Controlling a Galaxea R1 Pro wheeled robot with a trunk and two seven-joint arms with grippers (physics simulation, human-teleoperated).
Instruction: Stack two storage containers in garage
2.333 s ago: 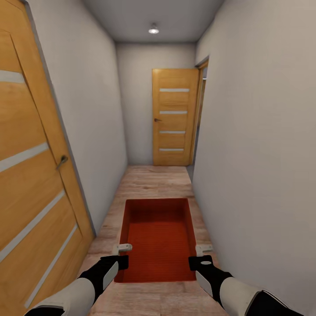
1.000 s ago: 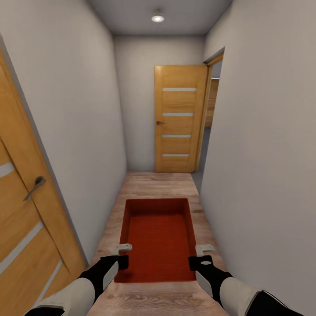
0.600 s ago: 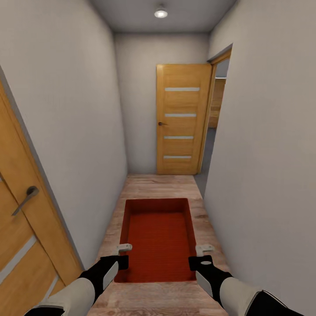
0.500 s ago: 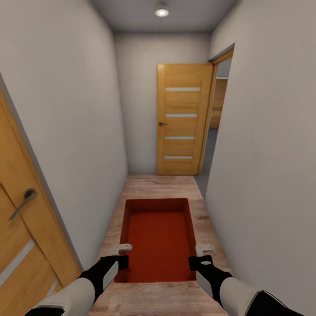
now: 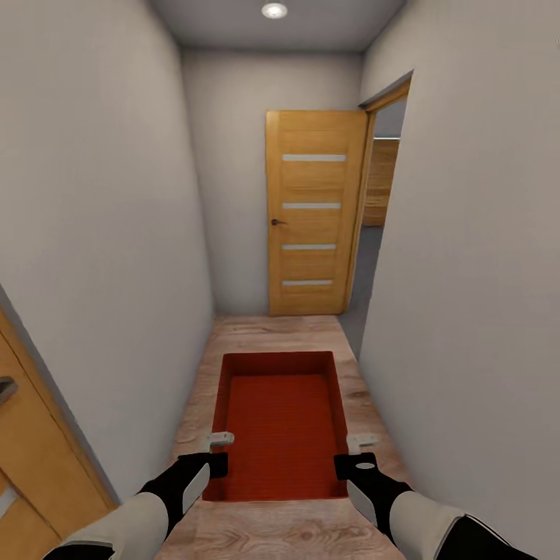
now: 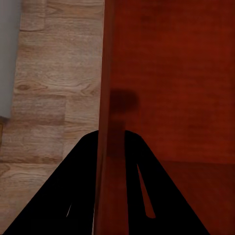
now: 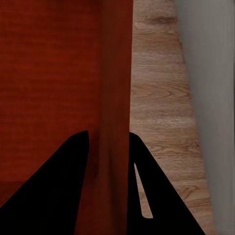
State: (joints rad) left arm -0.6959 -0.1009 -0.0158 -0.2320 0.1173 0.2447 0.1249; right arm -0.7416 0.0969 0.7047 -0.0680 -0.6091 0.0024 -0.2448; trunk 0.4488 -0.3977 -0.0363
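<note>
1. Orange-red rectangular plastic bin, lidless, carried low ahead over the wood plank corridor floor.
2. Left gripper clamped on its left wall; right gripper clamped on the right wall.
3. Transit stage: garage not reached, nothing stacked; striped wooden door ahead.

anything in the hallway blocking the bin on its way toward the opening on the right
Nothing visible does. The storage container is held by the left gripper and right gripper, and the wood floor ahead shows bare up to the doorway beside the open door.
</note>
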